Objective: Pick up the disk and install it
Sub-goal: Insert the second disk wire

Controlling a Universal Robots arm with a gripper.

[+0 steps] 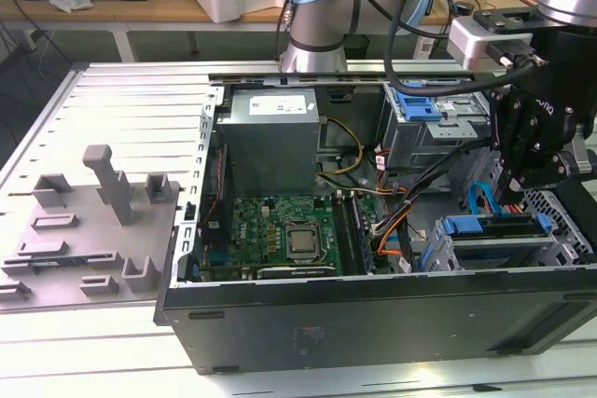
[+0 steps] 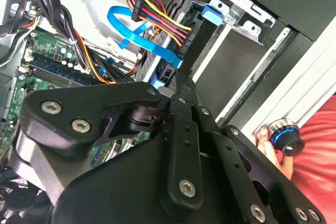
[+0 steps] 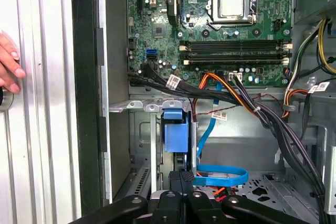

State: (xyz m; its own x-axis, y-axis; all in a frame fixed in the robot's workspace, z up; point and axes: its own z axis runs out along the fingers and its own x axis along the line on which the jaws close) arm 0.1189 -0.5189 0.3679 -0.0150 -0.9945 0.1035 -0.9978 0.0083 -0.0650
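A: Where's the disk [image 1: 497, 230] now?

B: In the exterior view it sits edge-up in the metal cage [image 1: 446, 253] at the case's near corner, on the exterior view's right, its blue frame showing along the top. In the first wrist view the same blue frame [image 3: 175, 129] stands in the slot just ahead of the fingers.

A: And the gripper [image 1: 515, 195]?

B: It hangs right over the disk's back edge. In both wrist views the 2 fingers [image 3: 181, 178] lie pressed together into 1 black bar. They don't pinch the frame's edge. Whether they push on it, I can't tell; the contact is hidden.

A: So which step is this?

B: Installing, I'd judge: the pickup looks done and the disk is mostly seated.

A: What does finishing call for?

B: A straight push along the slot, keeping clear of the blue ribbon cable [image 3: 220, 174] beside it.
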